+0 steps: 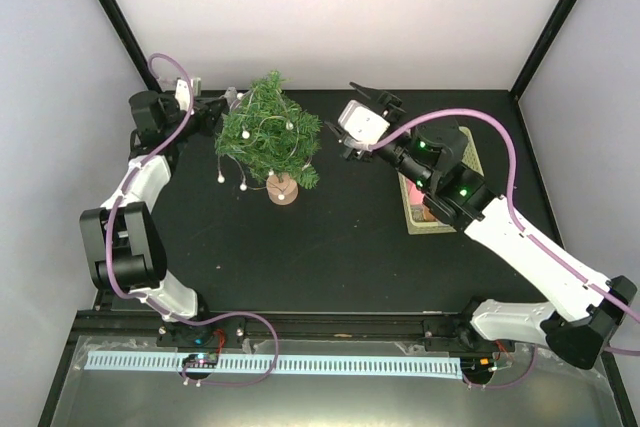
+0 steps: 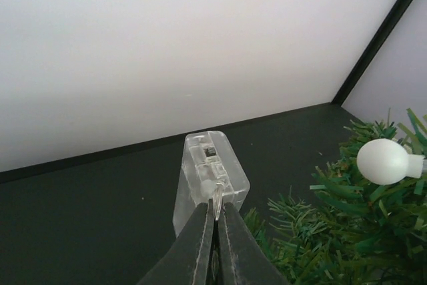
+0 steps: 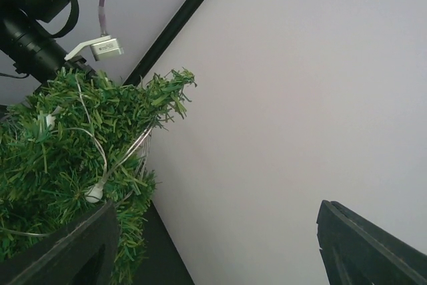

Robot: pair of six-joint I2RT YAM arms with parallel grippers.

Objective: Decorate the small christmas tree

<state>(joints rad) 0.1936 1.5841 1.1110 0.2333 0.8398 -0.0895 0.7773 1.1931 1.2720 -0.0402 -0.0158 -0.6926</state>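
Bench (image 1: 330,257): black, carries everything.
Small christmas tree (image 1: 270,137): upright on its wood disc base, far part of the bench, left of centre, between the two grippers.
Pale green basket (image 1: 420,222): right side, partly under the right arm.
Right gripper (image 3: 217,208): jaws wide apart, holding nothing, near the tree's right side.
Left gripper (image 2: 215,221): closed, pinching the thin wire of the light string (image 3: 100,151) at its clear plastic case (image 2: 210,171), just beside the tree's left branches.
White bulbs (image 2: 383,161): sit among the needles.

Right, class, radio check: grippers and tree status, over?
Left gripper shut on thin wire at clear plastic box. Right gripper open beside small christmas tree. Tree upright, light string draped. Tree in between.
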